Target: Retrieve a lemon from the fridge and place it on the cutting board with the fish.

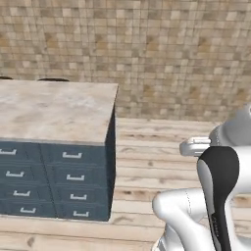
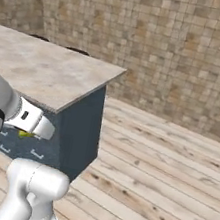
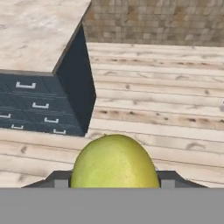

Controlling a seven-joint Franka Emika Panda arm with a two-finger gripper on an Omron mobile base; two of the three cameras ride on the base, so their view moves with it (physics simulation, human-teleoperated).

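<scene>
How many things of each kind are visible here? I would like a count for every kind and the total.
Lemon, held in the gripper: 1
Counter cabinet with drawers: 1
Gripper: 1
Dark chair or stool tops, behind the counter: 2
Total: 5

One lemon point(image 3: 114, 161) shows, yellow-green. One cabinet island point(image 1: 58, 147) stands on the plank floor point(image 2: 161, 181), with one pale stone countertop point(image 1: 51, 110). On the island's front, eight dark blue drawers point(image 1: 73, 157) can be counted in the left base view, two columns of four, each with one light handle point(image 1: 72, 155). Behind the island runs one tiled wall point(image 1: 171, 54).
</scene>
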